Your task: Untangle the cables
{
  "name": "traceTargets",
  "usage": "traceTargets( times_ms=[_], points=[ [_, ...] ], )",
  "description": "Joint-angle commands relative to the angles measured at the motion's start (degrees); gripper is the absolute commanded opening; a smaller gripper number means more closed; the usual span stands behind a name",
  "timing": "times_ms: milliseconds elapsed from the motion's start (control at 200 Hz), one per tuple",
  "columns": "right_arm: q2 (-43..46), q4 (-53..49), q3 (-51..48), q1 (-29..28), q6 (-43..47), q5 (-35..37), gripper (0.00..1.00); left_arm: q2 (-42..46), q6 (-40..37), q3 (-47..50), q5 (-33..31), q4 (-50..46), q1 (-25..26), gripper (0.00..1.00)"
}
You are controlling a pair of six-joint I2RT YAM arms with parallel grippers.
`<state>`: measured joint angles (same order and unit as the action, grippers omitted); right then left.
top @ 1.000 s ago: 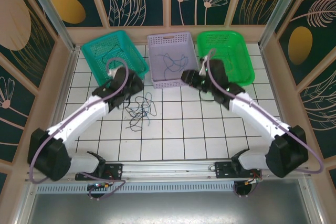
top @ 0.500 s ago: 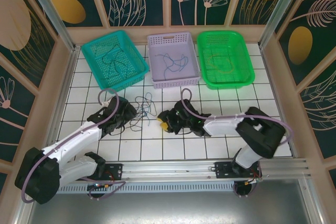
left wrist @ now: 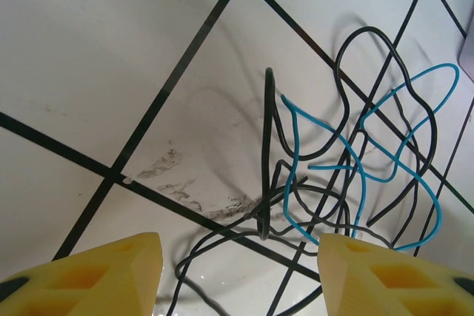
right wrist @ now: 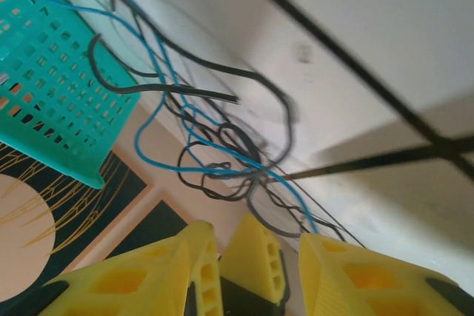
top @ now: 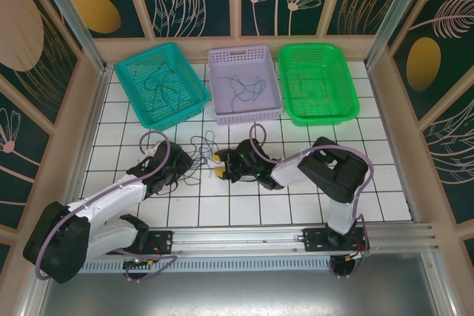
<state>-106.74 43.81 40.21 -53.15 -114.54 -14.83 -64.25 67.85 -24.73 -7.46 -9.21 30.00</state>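
The cables (top: 200,152) are thin black and blue wires in a loose tangle on the white tiled table, between my two grippers. My left gripper (top: 182,163) sits low at the tangle's left side. In its wrist view the yellow fingers (left wrist: 96,279) stand wide apart and open, with black and blue cables (left wrist: 348,168) lying on the tiles ahead and between them. My right gripper (top: 217,164) is at the tangle's right side. It is open and tilted, and strands of the cables (right wrist: 222,160) run down towards its right finger (right wrist: 370,279).
Three baskets stand along the back: a teal basket (top: 159,83) holding black wires, a lilac basket (top: 244,83) holding blue wires, and a green basket (top: 317,83). The teal basket (right wrist: 52,72) also shows in the right wrist view. Bare tiles lie right of the right arm.
Both arms have come down from the baskets to the tangle. The right gripper has moved further left, up to the wires. The left fingers have narrowed a little.
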Motion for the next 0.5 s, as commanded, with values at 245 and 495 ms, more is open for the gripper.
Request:
traceTargets(
  times_ms=[245, 495],
  points=[
    [-5.12, -0.17, 0.85, 2.08, -16.10, 3.45, 0.40, -4.07, 0.46, -1.45, -0.66, 4.60, 0.06, 0.48],
    [-5.88, -3.89, 4.03, 3.84, -7.28, 2.34, 0.38, -9.97, -0.63, -2.15, 0.05, 8.36, 0.01, 0.34]
  ],
)
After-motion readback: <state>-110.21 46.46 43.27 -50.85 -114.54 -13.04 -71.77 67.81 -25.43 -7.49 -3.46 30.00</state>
